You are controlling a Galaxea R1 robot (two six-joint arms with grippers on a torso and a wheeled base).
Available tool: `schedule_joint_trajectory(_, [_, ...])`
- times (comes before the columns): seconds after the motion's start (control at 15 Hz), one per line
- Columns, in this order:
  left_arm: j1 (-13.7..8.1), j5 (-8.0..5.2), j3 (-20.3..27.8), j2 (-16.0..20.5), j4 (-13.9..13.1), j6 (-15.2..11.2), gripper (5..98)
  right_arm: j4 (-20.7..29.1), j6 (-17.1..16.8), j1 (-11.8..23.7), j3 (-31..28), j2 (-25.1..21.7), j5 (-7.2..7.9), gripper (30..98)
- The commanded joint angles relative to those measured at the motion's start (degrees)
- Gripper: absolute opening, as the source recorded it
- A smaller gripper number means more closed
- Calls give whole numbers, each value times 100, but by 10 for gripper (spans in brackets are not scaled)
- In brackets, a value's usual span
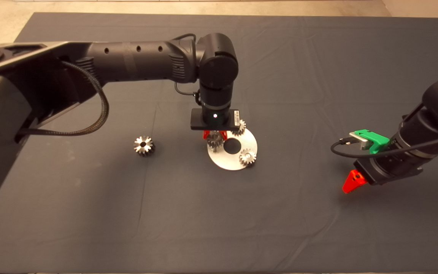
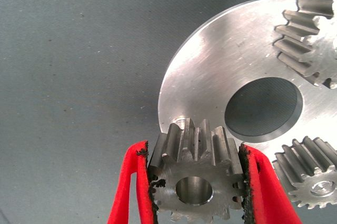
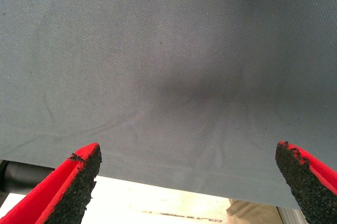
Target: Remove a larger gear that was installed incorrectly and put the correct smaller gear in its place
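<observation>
On the disc sit two gears, left pincer pinching a third, the smaller gear.

Larger gear left of plate.

Left gripper: body hidden under black wrist camera block in head view; only red fingertips peek out.
Small silvery fine-toothed gear between its pads: lower teeth cut by wrist picture's edge; peg tip visible on plate just beyond upper teeth, gear not seated.
Round silvery metal plate: far side cut off.
2 neighbouring small silvery gears both partly cut off.
Right gripper: 1 finger shows in head view, other hidden.
</observation>
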State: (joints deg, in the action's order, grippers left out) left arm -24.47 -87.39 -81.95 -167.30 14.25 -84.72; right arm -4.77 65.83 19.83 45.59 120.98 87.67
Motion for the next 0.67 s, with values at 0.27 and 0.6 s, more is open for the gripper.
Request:
schedule_joint_trajectory(0.27, [-156,-761,-4,8,-114,44,234,-225,-27,82,-8,-52,733,877])
schedule_joint_trajectory(0.6, [-129,-761,49,88,-107,26,235,-262,-27,84,1,-78,733,877])
